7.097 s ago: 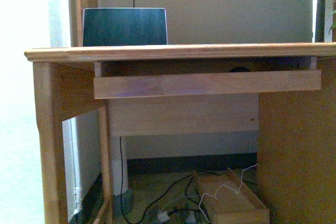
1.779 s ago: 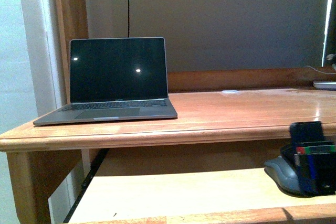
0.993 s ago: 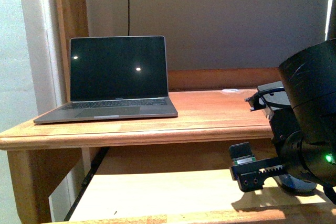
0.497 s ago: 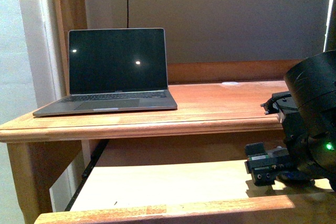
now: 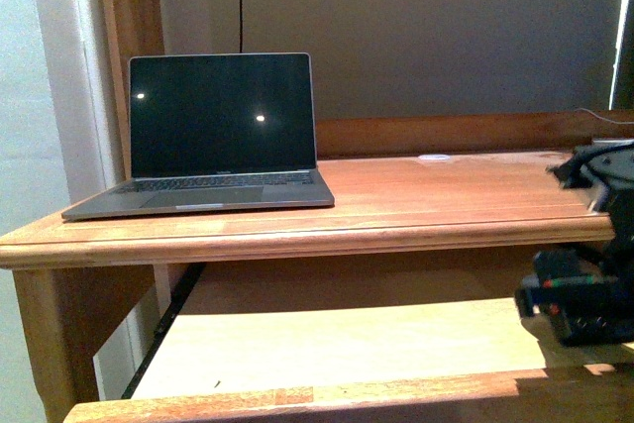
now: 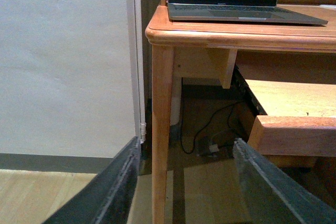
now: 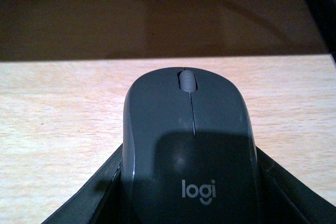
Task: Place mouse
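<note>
The dark grey mouse [image 7: 189, 145] with a "logi" mark fills the right wrist view, held between my right gripper's black fingers [image 7: 92, 198] above the pale pull-out tray [image 7: 52, 119]. In the front view my right gripper [image 5: 580, 309] is at the right edge over the tray [image 5: 337, 344]; the mouse itself is hidden there behind the arm. My left gripper [image 6: 186, 182] is open and empty, low beside the desk's left leg [image 6: 161, 129], outside the front view.
A laptop [image 5: 213, 136] stands open on the left of the wooden desk top [image 5: 416, 195]. The desk's front rail [image 5: 297, 245] overhangs the tray. Cables [image 6: 207, 135] lie on the floor under the desk. A white wall [image 6: 63, 61] is to the left.
My right arm has moved right, toward the front view's edge, still over the tray with the mouse. Earlier the camera rose from below desk level and the tray was pulled out.
</note>
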You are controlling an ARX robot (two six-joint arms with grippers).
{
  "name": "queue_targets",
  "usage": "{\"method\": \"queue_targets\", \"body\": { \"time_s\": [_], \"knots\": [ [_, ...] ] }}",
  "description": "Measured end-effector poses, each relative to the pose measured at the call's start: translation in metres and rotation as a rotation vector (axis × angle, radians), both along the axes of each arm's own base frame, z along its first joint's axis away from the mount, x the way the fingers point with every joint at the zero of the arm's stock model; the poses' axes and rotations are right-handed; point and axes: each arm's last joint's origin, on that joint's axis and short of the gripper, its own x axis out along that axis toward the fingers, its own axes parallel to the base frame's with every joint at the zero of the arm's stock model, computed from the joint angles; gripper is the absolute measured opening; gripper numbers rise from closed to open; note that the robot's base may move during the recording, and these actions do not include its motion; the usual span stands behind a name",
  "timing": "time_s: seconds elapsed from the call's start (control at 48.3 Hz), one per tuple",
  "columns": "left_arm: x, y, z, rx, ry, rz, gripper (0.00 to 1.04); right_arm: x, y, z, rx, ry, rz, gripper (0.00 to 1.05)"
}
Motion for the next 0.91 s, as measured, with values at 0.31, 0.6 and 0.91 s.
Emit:
{"method": "queue_targets", "body": {
  "time_s": [0.31, 0.6, 0.91],
  "knots": [
    [0.000, 0.000, 0.000, 0.002, 0.000, 0.000, 0.96, 0.004, 0.029, 0.084, 0.079, -0.156, -0.009, 0.55],
    [0.000, 0.000, 0.000, 0.002, 0.000, 0.000, 0.97, 0.081, 0.100, 0.091, 0.002, -0.137, -0.076, 0.55],
    [0.000, 0.000, 0.000, 0.002, 0.000, 0.000, 0.97, 0.149, 0.128, 0.059, -0.065, -0.096, -0.136, 0.55]
  ]
}}
